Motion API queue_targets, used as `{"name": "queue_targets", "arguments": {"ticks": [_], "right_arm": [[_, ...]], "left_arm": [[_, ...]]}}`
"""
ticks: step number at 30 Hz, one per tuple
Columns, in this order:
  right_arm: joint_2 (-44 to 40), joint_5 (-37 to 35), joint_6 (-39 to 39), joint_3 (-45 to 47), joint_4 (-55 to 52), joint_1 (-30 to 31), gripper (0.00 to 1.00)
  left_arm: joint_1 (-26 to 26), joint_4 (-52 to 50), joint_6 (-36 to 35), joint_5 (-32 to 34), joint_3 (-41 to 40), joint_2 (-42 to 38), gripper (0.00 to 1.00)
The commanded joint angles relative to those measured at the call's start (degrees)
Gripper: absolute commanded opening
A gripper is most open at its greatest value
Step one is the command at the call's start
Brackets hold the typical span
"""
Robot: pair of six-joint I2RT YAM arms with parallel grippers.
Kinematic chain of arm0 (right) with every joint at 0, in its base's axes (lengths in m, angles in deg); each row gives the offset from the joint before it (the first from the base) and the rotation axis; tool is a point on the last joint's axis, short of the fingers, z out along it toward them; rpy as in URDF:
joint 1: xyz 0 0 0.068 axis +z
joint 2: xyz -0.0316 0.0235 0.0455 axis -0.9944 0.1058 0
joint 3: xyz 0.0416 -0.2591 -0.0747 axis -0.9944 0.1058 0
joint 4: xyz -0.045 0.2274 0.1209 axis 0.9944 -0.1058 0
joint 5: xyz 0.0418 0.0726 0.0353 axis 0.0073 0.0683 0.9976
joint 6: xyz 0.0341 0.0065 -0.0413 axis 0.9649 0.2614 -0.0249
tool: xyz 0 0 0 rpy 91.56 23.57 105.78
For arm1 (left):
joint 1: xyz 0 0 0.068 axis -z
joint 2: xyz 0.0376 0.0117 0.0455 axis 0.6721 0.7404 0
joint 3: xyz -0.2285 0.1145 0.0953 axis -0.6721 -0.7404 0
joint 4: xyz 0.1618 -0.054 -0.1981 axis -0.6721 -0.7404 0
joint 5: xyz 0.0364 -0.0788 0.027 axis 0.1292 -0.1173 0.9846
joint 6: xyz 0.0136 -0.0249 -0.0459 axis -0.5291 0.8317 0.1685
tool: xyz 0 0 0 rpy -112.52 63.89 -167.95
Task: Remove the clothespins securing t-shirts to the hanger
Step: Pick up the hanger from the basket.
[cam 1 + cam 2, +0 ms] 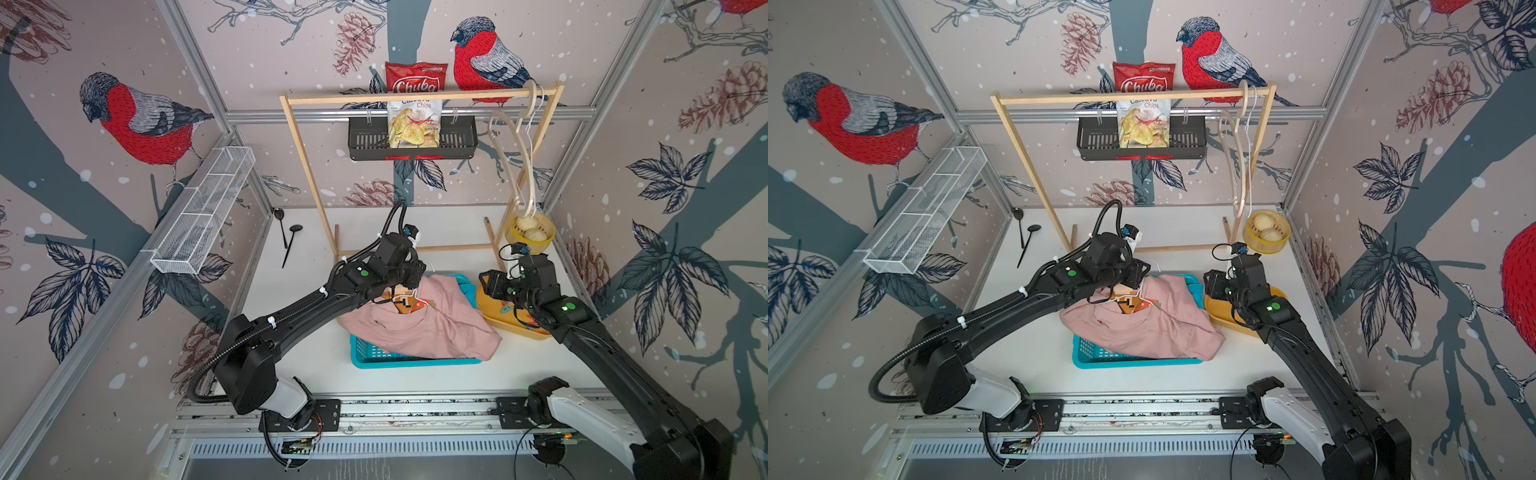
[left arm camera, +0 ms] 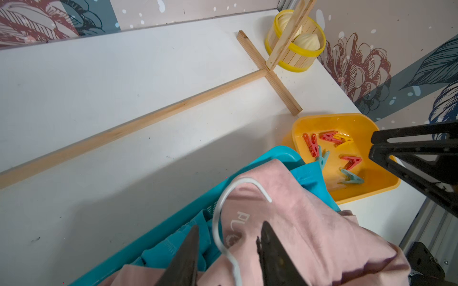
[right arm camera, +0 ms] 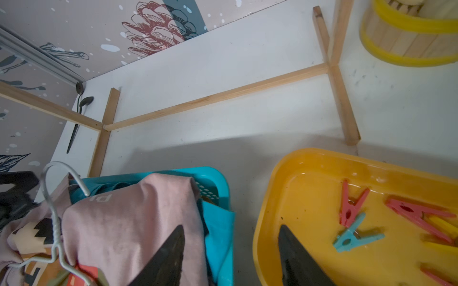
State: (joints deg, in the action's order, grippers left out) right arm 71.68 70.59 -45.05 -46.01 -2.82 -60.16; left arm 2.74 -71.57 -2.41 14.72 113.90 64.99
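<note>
Our left gripper (image 2: 230, 225), jaws apart, straddles the white wire hanger (image 2: 218, 210) on the pale pink t-shirt (image 2: 309, 222); right gripper (image 3: 231, 226) gapes over the yellow tray (image 2: 322, 116) of plastic clothespins (image 2: 350, 162). Let us centre the wire.

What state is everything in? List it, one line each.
left gripper: open, astride the hanger
right gripper: open, empty
clothespins: unclipped, loose in yellow tray
pink t-shirt: crumpled over teal basket
teal t-shirt: bunched in teal basket, under pink t-shirt
hanger: lying on pink t-shirt
</note>
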Motion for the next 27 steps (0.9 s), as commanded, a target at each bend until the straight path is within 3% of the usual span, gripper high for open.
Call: {"name": "queue_targets", "arguments": {"ticks": [1, 6, 13, 20, 27], "right_arm": [[1.8, -1.9, 0.8, -1.7, 2.8, 2.9, 0.6], [4.0, -2.0, -0.7, -5.1, 3.5, 7.2, 0.6], [2.3, 0.1, -2.9, -7.5, 8.0, 11.3, 0.63], [-1.0, 8.6, -6.7, -9.0, 12.6, 12.3, 0.71], [4.4, 13.8, -17.3, -19.3, 4.5, 18.7, 0.76]], "left_arm": [[0.1, 1.1, 1.3, -0.1, -0.4, 1.1, 0.42], [0.1, 4.4, 0.9, 1.1, -2.9, 2.1, 0.41], [0.1, 10.2, -1.9, -0.9, -4.4, -1.2, 0.02], [0.1, 15.0, -6.7, 3.3, -6.2, -10.6, 0.0], [0.1, 19.6, -9.9, 0.8, -4.7, -17.6, 0.0]]}}
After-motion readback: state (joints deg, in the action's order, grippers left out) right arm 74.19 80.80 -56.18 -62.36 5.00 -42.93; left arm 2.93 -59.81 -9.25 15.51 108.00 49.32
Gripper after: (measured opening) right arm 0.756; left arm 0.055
